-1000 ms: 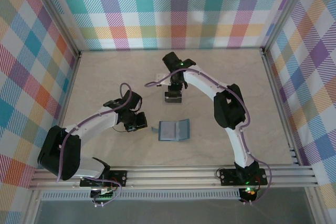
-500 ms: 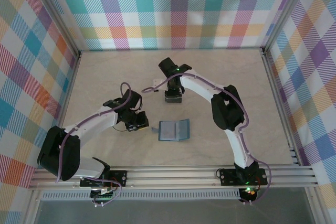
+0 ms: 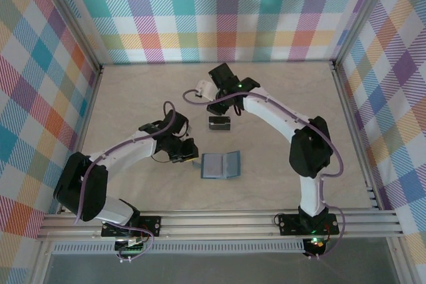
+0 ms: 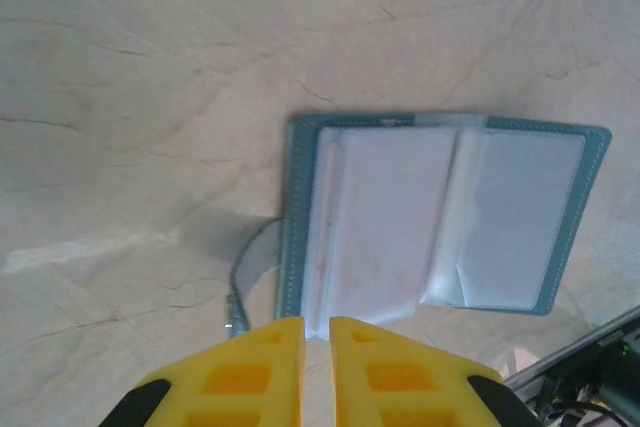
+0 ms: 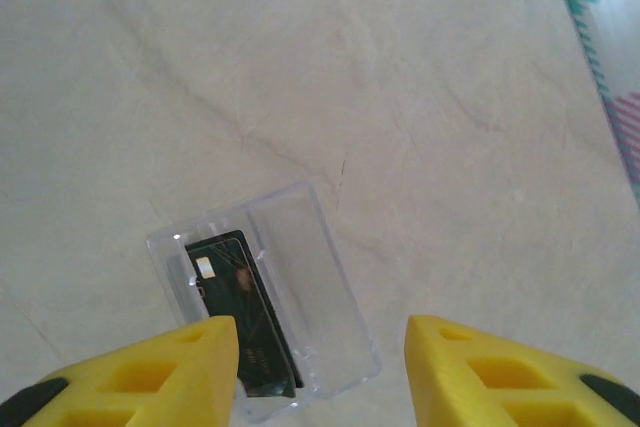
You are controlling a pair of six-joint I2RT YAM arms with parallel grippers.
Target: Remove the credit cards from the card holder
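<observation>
From above, the card holder [image 3: 220, 164] lies open mid-counter [image 3: 133, 98], with the left tool [image 3: 191, 153] just beside its left edge. That tool's wrist view shows yellow fingers [image 4: 265, 372] slightly apart and empty, so a nudge could skid it away. The right tool [image 5: 320, 372] gapes over a dark card [image 5: 240, 322] in a clear tray [image 5: 310, 267]; a bump might spill it.

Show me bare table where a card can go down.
Free: the far-left corner of the table, beyond the left gripper; the far-right stretch past the right arm. Crowded: the middle, where the clear tray, card holder and right gripper cluster.
</observation>
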